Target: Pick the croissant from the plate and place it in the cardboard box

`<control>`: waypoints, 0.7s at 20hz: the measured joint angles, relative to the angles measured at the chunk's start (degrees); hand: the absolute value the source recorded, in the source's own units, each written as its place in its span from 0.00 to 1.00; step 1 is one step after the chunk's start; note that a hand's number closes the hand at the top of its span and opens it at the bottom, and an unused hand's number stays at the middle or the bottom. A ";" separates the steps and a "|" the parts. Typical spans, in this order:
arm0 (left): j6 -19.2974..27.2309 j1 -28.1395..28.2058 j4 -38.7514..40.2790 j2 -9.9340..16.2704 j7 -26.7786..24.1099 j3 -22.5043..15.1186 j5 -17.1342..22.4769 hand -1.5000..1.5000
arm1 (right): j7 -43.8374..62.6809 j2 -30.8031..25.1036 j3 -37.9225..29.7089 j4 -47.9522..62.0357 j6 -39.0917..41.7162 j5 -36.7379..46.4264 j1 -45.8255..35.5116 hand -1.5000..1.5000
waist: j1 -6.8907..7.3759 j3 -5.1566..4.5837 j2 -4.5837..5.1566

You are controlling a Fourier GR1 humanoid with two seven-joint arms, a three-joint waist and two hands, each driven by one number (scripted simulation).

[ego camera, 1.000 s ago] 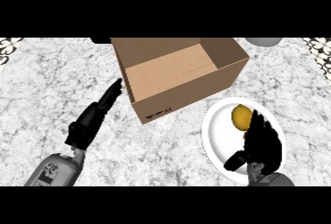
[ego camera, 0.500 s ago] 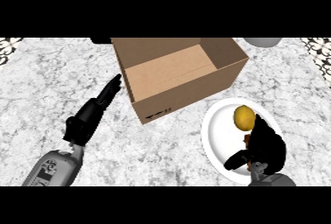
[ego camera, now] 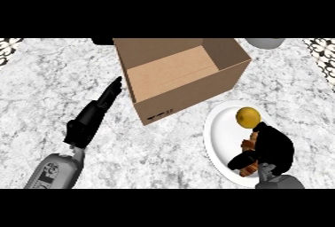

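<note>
The brown croissant (ego camera: 248, 144) lies on the white plate (ego camera: 219, 133) at the lower right, mostly hidden under my right hand (ego camera: 271, 148), whose fingers and thumb curl round it. A yellow round fruit (ego camera: 248, 116) sits on the plate's far part, just beyond the hand. The open cardboard box (ego camera: 177, 71) stands upper centre, its right front corner close to the plate's rim. My left hand (ego camera: 91, 117) rests open on the left of the box, fingers straight and pointing toward it.
A grey bowl-like object (ego camera: 265, 42) shows at the top edge right of the box. A dark object (ego camera: 103, 41) sits at the top edge left of the box. Patterned patches lie at both upper corners of the marble counter (ego camera: 39, 88).
My right hand has shifted slightly to the right and curled down over the croissant. The left hand has barely moved.
</note>
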 measured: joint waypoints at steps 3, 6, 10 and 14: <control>-0.68 -0.19 -0.04 -0.21 -0.05 -0.17 0.22 0.50 | -5.33 -0.48 5.36 -0.97 1.54 0.40 -2.11 1.00 | 0.87 -0.03 0.03; -1.12 -1.18 0.08 -0.83 0.18 -1.27 -0.17 0.50 | -14.75 -0.70 13.71 -2.66 4.27 -0.44 -5.66 1.00 | 3.13 0.17 0.42; -1.37 -1.98 0.13 -1.31 0.89 -1.44 0.01 0.50 | -27.31 -0.95 22.12 -3.69 4.80 -1.59 -10.98 1.00 | 3.62 0.53 0.79; -0.91 -1.31 -0.39 -1.34 1.79 -0.76 -0.21 0.50 | -35.32 -1.05 24.86 -4.65 2.10 -1.01 -15.35 1.00 | 2.00 0.69 0.78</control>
